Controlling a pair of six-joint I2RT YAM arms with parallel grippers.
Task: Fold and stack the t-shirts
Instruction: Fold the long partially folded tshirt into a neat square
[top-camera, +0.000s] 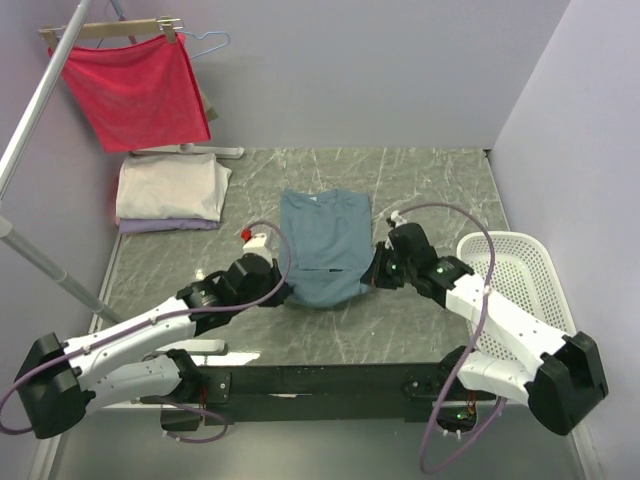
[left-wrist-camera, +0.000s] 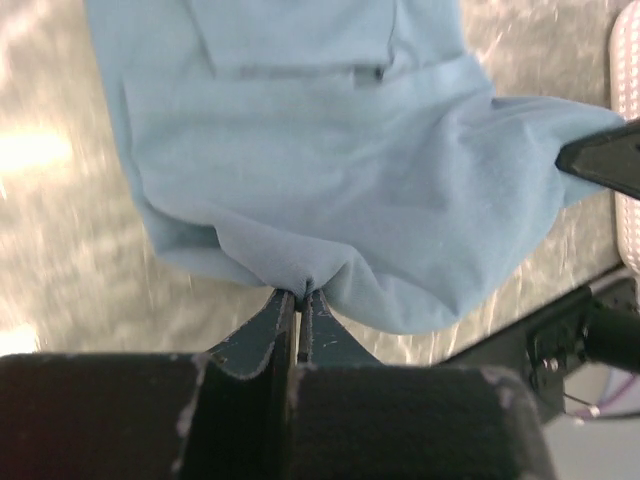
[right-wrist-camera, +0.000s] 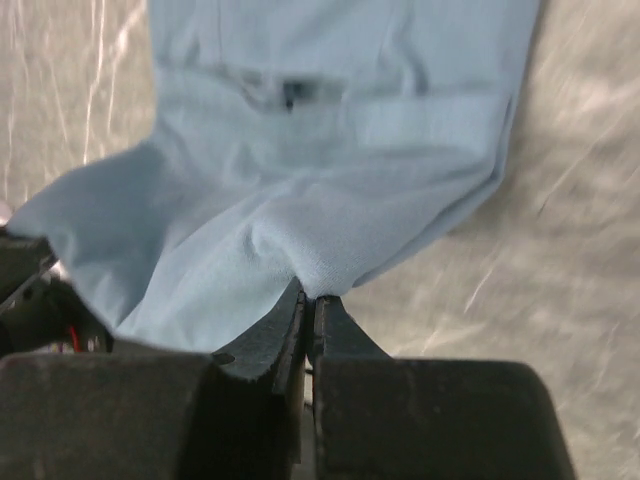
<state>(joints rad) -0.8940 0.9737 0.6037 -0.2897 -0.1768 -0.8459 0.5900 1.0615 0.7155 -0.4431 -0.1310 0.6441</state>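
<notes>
A teal-blue t-shirt lies in the middle of the table, partly folded, its near end lifted. My left gripper is shut on the shirt's near left corner, seen pinched in the left wrist view. My right gripper is shut on the near right corner, seen in the right wrist view. The shirt hangs bunched between the two grips. A folded cream-white t-shirt lies on a folded pale lavender t-shirt at the back left.
A red cloth hangs on a wooden hanger at the back left by a slanted metal pole. A white plastic basket stands at the right edge. Walls close in at the back, left and right.
</notes>
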